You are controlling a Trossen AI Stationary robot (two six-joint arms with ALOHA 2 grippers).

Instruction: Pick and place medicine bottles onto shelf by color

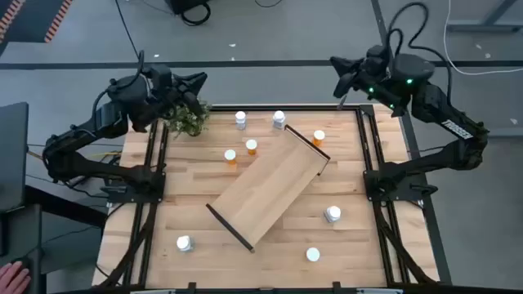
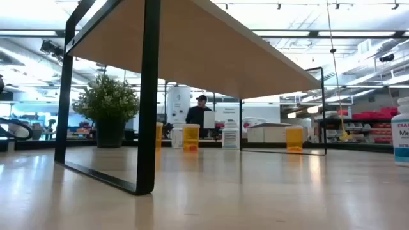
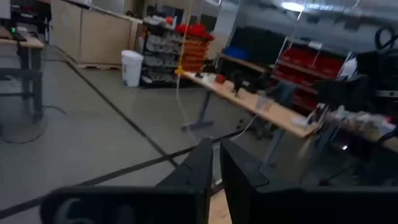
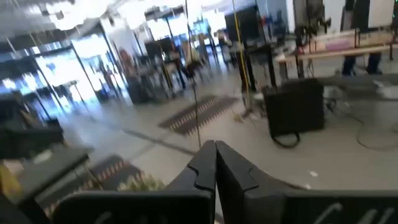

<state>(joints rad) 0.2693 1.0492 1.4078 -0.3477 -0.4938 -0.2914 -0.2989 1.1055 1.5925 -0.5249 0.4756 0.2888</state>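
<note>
The shelf (image 1: 270,194), a light-wood board on black end rails (image 2: 150,96), stands slantwise mid-table. Two white bottles (image 1: 240,119) (image 1: 279,120) and three orange ones (image 1: 319,137) (image 1: 251,147) (image 1: 230,156) stand upright on their bases behind it. Three more white ones (image 1: 333,214) (image 1: 184,242) (image 1: 313,255) stand nearer the front. My left gripper (image 1: 200,79) is slightly open and empty, raised over the far left corner (image 3: 214,163). My right gripper (image 1: 337,64) is shut and empty, raised beyond the far right corner (image 4: 215,158).
A small green potted plant (image 1: 189,118) stands at the far left corner, just below my left gripper. In the low view a white bottle (image 2: 401,131) stands close at the right edge. A person (image 2: 199,112) is in the room behind the table. A hand (image 1: 12,273) shows at the lower left.
</note>
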